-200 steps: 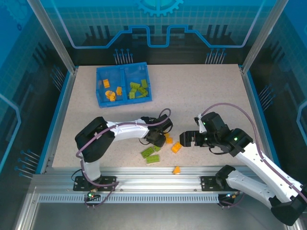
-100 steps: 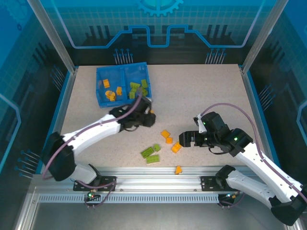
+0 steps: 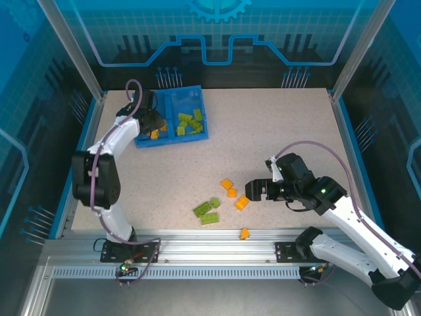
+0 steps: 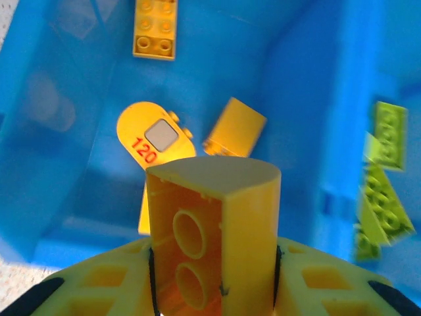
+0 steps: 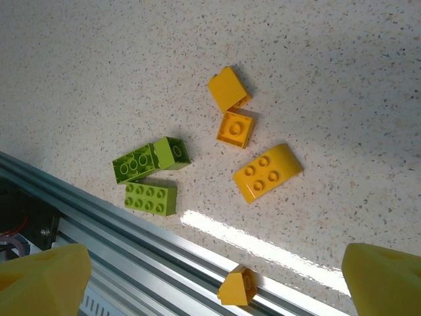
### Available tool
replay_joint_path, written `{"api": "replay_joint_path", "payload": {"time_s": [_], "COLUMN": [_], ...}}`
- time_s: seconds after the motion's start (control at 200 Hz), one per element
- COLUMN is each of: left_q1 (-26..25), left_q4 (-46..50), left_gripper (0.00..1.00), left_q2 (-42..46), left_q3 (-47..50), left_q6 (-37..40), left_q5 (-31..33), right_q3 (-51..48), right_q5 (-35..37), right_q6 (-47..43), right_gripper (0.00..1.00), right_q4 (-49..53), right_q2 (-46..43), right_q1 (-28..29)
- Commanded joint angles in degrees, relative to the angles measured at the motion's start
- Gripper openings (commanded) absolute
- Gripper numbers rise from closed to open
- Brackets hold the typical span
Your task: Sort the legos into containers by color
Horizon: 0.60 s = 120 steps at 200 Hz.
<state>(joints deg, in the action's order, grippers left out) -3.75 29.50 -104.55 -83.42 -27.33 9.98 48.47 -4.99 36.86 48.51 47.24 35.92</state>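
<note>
My left gripper (image 3: 152, 125) hangs over the left compartment of the blue tray (image 3: 172, 140), shut on an orange lego (image 4: 214, 230) held upright between its fingers. Below it lie orange legos (image 4: 155, 26) and a rounded orange piece marked 120 (image 4: 156, 135). Beyond the divider (image 4: 296, 99), the right compartment holds lime green legos (image 3: 189, 122). My right gripper (image 3: 253, 191) is open above loose legos on the table: orange ones (image 5: 268, 172) (image 5: 236, 128) (image 5: 229, 89) and green ones (image 5: 151, 159) (image 5: 150, 198).
One orange lego (image 3: 243, 233) sits on the aluminium rail at the table's near edge, also seen in the right wrist view (image 5: 238, 286). Enclosure posts and blue walls surround the table; the tray stands at the back left.
The left arm has swung from the loose pile at mid-table back and left to the tray, carrying the orange lego. The right arm has stayed put, still open.
</note>
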Motion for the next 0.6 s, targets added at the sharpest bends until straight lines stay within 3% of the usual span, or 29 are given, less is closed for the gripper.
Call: {"api": "replay_joint_path", "payload": {"time_s": [0.0, 0.055, 0.13, 0.32, 0.46, 0.595], "left_q1": [1.9, 2.6, 3.1, 3.4, 3.5, 3.1], "left_q4": [1.7, 1.6, 2.8, 4.3, 4.8, 2.4], "left_gripper": [0.25, 0.3, 0.44, 0.62, 0.64, 0.63], "left_q2": [-4.5, -6.7, -9.2, -8.2, -4.0, 6.6], "left_q3": [-5.1, -7.1, -10.3, -12.9, -12.1, -6.0], "left_q6": [-3.8, -4.0, -3.5, -2.6, -2.4, -3.0], "left_q5": [-3.2, -4.7, -5.8, -5.3, -6.0, -10.9], "right_q3": [1.6, 1.6, 1.6, 1.6, 1.6, 0.0], "right_q5": [0.2, 0.2, 0.1, 0.1, -1.2, 0.4], "right_q6": [-0.3, -0.1, 0.1, 2.2, 6.2, 18.5], "right_gripper": [0.99, 0.99, 0.99, 0.98, 0.96, 0.89], "right_q4": [1.5, 1.8, 2.2, 4.0, 4.3, 10.2], "right_q2": [-1.6, -2.0, -2.3, -2.2, -2.2, -1.7], "right_q1": [-0.8, -0.8, -0.8, -0.8, 0.0, 2.5]}}
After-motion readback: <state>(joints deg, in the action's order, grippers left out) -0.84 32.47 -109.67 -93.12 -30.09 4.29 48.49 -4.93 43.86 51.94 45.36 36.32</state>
